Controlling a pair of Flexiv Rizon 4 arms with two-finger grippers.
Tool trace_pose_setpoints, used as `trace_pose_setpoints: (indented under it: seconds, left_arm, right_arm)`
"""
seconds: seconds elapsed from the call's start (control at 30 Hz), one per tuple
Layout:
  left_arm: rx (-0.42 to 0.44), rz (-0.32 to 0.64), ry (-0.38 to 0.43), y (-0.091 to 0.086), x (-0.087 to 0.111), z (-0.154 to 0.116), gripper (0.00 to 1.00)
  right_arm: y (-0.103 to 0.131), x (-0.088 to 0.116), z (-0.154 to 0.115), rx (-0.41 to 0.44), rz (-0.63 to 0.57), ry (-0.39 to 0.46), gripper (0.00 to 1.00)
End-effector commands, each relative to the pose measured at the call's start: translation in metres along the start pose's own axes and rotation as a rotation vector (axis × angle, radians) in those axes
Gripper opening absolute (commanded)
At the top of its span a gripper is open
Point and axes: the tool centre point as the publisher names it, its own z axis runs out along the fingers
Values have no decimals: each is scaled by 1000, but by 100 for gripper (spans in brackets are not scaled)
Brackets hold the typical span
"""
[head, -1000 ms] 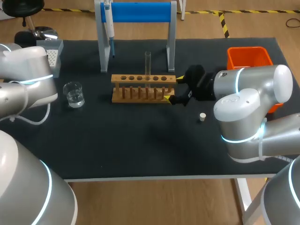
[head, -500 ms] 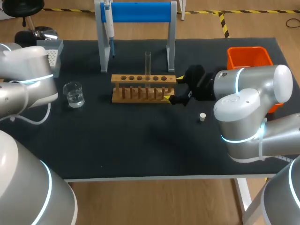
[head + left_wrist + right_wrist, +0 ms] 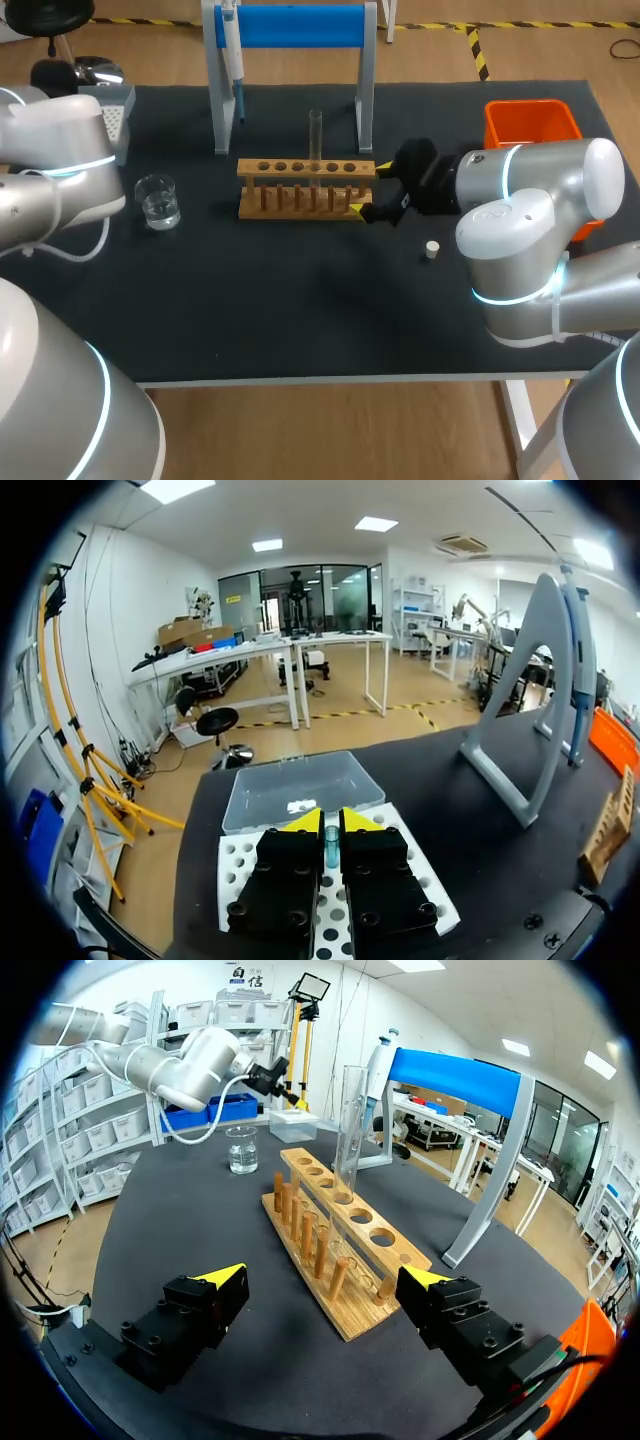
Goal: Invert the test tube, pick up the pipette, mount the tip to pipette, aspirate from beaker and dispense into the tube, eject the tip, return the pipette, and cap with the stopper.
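Head view: the test tube (image 3: 316, 133) stands upright in the wooden rack (image 3: 300, 195), in a hole right of the middle, long axis vertical. My right gripper (image 3: 370, 187) sits low at the rack's right end, so the tube lies leftward from it along the row and slightly toward the far side. My left arm (image 3: 60, 170) is over at the tip box (image 3: 118, 108), well apart from the rack, which makes the right arm clearly the nearer one for the tube. The pipette (image 3: 232, 50) hangs on the blue stand behind the rack. Left wrist view: my left gripper (image 3: 331, 822) hovers over the tip box (image 3: 425, 885) with its fingers drawn together. A small bluish tube shows in the slit between them, and it looks to be a pinched tip from the box. Right wrist view: my right gripper (image 3: 325, 1280) is spread wide and holds nothing, with the near end of the rack (image 3: 340, 1260) lying in the gap. The test tube (image 3: 348, 1120) rises straight ahead, several holes up the row, roughly on the gripper's centre line. Judgement: lifting a tip from the tip box with my left gripper looks like the step in hand.
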Motion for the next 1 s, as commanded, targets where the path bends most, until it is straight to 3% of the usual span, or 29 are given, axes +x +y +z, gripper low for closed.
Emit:
trace_pose_setpoints:
  seconds: [0.03,1.0]
  left_arm:
    - [4,3,-4,-4,1,-2,0]
    - [69,51,-66,-51,3,-45,0]
  right_arm:
    - [0,0,0,0,0,0,100]
    - [0,0,0,0,0,0,100]
